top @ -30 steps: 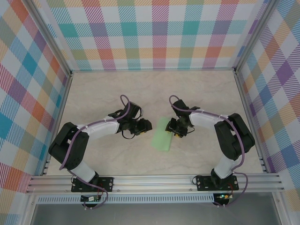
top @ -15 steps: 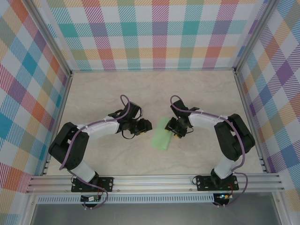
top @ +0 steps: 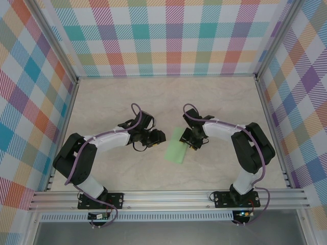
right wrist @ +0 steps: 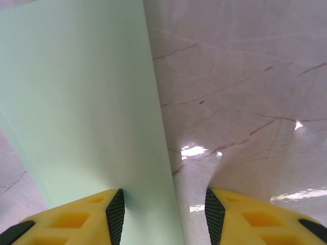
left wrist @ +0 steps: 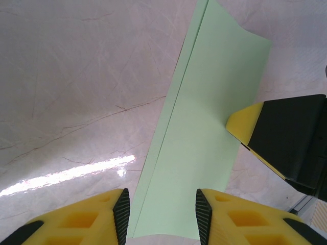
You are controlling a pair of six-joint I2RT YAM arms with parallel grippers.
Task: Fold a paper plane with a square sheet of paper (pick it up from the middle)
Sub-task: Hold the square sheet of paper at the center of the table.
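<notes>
The pale-green sheet of paper (top: 176,149) lies flat on the marble table, folded into a long strip with a second edge showing along one side (left wrist: 204,127). My left gripper (top: 159,137) is just left of it, low over the table. It is open (left wrist: 162,219), with nothing between the fingers. My right gripper (top: 190,139) sits at the strip's right side, also open (right wrist: 164,219), straddling the long edge of the paper (right wrist: 82,102). One right fingertip (left wrist: 286,138) rests at that edge. A paper plane is out of view.
The marble table (top: 219,102) stretches bare behind and to both sides of the arms. Checked walls (top: 168,41) close in the back and sides, and an aluminium rail (top: 168,196) runs along the near edge by the arm bases.
My right gripper has turned slightly in place. The left arm and the paper have hardly moved.
</notes>
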